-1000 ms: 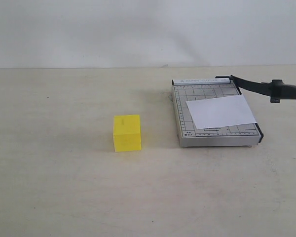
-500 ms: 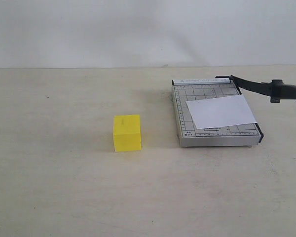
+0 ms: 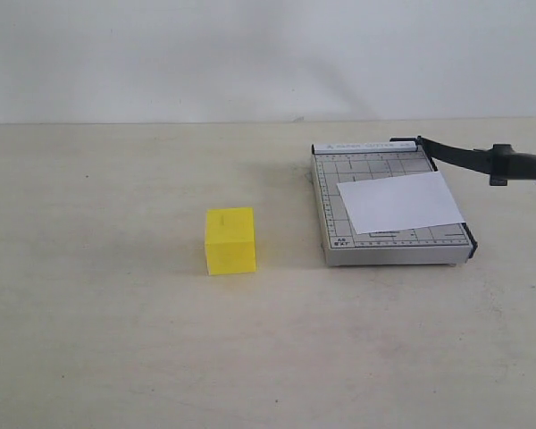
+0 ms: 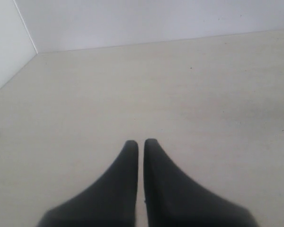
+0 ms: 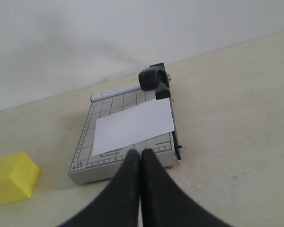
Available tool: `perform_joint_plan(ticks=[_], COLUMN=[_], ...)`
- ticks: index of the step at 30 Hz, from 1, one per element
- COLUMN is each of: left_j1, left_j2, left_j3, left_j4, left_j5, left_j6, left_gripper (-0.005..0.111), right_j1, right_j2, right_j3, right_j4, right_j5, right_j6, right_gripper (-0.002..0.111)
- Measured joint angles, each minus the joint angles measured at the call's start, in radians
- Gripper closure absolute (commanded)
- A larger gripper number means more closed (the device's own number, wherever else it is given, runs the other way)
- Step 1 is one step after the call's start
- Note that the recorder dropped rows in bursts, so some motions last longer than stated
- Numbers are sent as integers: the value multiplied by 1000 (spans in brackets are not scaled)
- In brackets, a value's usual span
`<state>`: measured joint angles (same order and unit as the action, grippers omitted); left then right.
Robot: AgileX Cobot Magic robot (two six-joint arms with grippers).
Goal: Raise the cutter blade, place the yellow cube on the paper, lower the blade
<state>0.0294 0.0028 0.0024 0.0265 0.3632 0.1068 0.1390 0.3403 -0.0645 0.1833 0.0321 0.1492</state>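
Observation:
The yellow cube [image 3: 230, 239] sits on the table, left of the grey cutter base [image 3: 330, 210]; the right wrist view has this yellow cube [image 5: 12, 177] at its edge. The white paper [image 3: 399, 202] lies on the base's right half. The cutter blade [image 3: 464, 156] stands raised from its hinge at the base's far corner, its thick handle [image 3: 521, 166] out past the base. In the right wrist view the handle [image 5: 154, 80] hangs above the paper [image 5: 132, 125]. My right gripper [image 5: 141, 152] is shut and empty, high above the table. My left gripper [image 4: 140, 142] is shut over bare table. Neither gripper shows in the exterior view.
The beige table [image 3: 116, 340] runs wide around the cube and the cutter. A white wall [image 3: 250, 54] closes the back, and a side wall [image 4: 4, 42] meets it in the corner ahead of the left gripper.

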Motion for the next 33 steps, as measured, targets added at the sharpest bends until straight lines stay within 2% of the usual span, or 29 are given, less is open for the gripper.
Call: perform_joint_plan(ticks=[4, 12, 33], left_j1=[0, 0, 0], left_j2=[0, 0, 0], left_j3=[0, 0, 0], left_j4=[0, 0, 0], left_j5=[0, 0, 0], left_j6=[0, 0, 0], left_gripper=[102, 102, 102], right_j1=[0, 0, 0], right_j2=[-80, -324, -334], right_j3=[55, 60, 65], right_j4=[-4, -8, -11], right_j5=[7, 14, -23], right_j6=[0, 0, 0], right_gripper=[108, 108, 108])
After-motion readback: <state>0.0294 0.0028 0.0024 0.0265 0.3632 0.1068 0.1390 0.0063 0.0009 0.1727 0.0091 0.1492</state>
